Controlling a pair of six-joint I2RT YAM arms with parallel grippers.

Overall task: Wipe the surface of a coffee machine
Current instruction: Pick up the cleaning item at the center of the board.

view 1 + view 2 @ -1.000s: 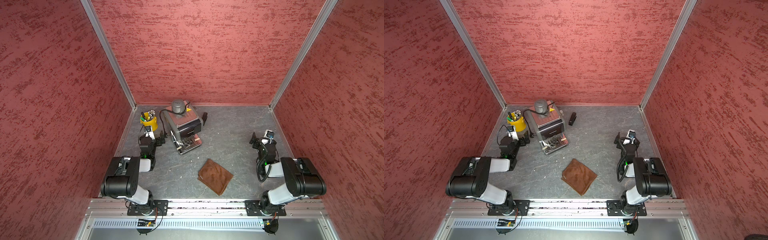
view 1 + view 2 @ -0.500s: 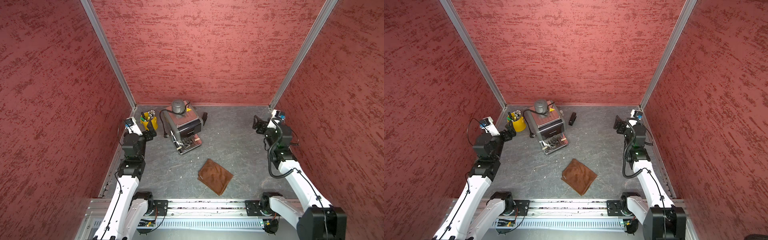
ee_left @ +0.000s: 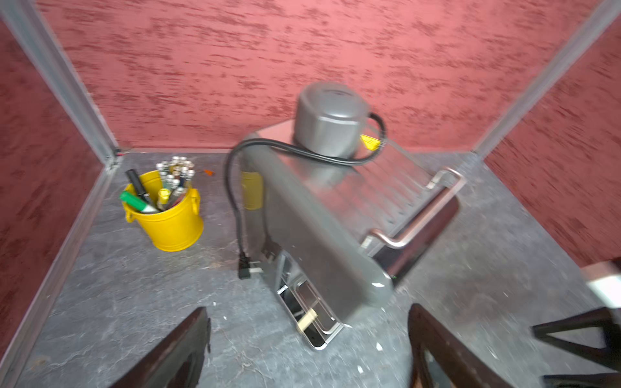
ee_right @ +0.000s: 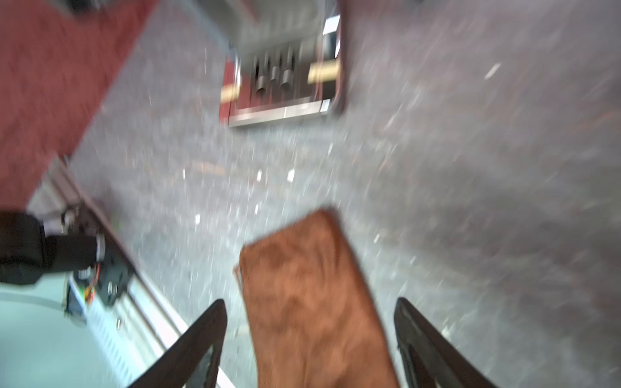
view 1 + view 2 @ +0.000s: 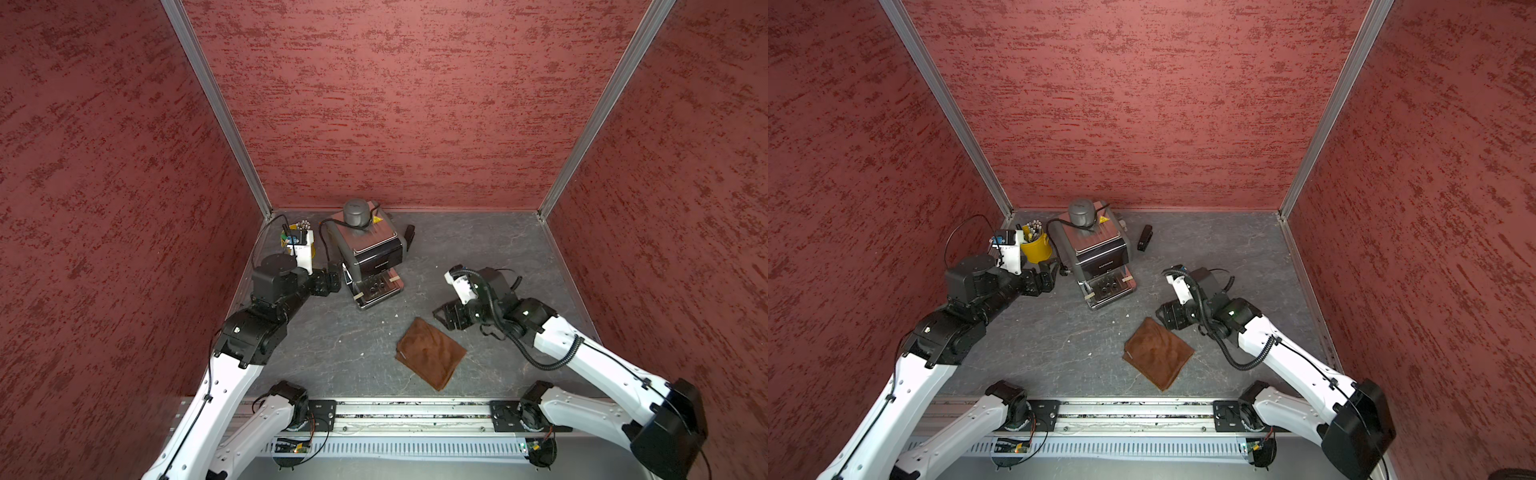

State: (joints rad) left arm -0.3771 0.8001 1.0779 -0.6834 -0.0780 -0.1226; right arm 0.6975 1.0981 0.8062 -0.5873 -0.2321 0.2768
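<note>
In both top views we see the coffee machine [image 5: 370, 249] [image 5: 1096, 249] upright on the grey desk [image 5: 490, 257] [image 5: 1225, 257], near the back wall on the robot's left half, its drip tray [image 5: 380, 289] [image 5: 1111, 291] turned toward the arms' bases. The left arm [image 5: 266, 324] [image 5: 951, 332] reaches in along the left wall. The left jaws stand apart and empty, high above the desk, short of the machine. The right arm [image 5: 582, 357] [image 5: 1300, 357] holds the right jaws over the far corner of a brown cloth [image 5: 430, 353] [image 5: 1156, 351], which lies flat and well apart from the machine. A yellow bucket [image 5: 1036, 249] of pens sits beside the machine, toward the left wall.

From the left wrist we look between 2 dark fingers [image 3: 181, 349], spread wide with nothing between them. The coffee machine [image 3: 319, 218] rises just ahead, a black cord [image 3: 235, 201] looped round its grey cap [image 3: 329, 117]. The yellow bucket [image 3: 171, 225] is nearby.

The right wrist picture is blurred. Its 2 fingers [image 4: 201, 342] are apart, with the brown cloth [image 4: 312, 302] between them. They do not touch it. The drip tray [image 4: 285, 84] lies well beyond.
</note>
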